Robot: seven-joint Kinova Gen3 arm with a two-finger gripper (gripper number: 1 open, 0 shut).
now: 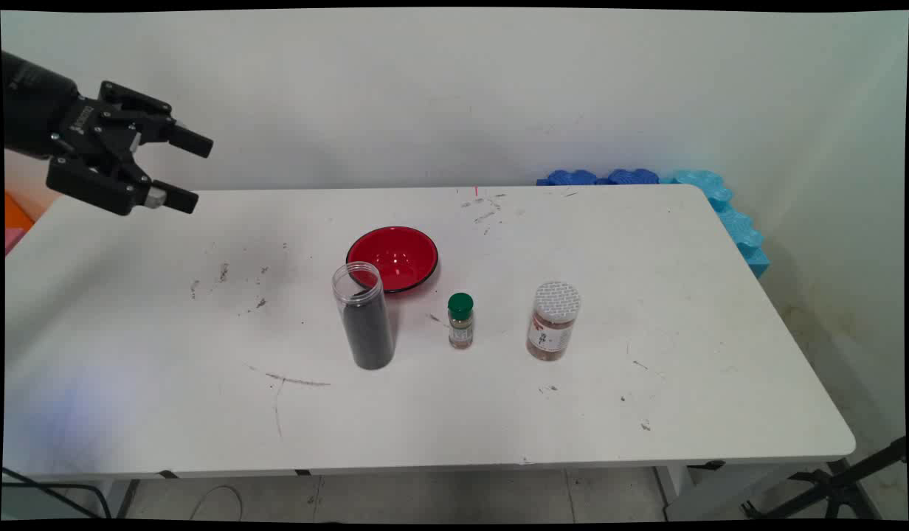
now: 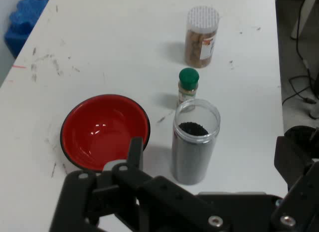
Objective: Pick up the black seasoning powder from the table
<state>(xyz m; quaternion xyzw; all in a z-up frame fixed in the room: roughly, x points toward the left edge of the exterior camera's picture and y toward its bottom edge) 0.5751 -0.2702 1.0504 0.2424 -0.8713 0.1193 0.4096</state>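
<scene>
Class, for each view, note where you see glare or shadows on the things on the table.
Main view: small highlights glint inside the red bowl; the open clear jar throws only a faint shadow on the table. Hand view: the bowl shows the same glints, and a soft shadow lies beside the green-capped bottle.

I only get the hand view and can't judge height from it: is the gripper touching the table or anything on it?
Observer: No. The gripper hangs open in the air over the table's far left corner, touching nothing.
Operator: Which thing is nearest to it?
Observer: The lidless jar of dark grains, with the red bowl just behind it; both stand well apart from it.
Operator: Anything off that end of the table?
Observer: Something orange and pink shows past the left edge; I cannot tell what.
</scene>
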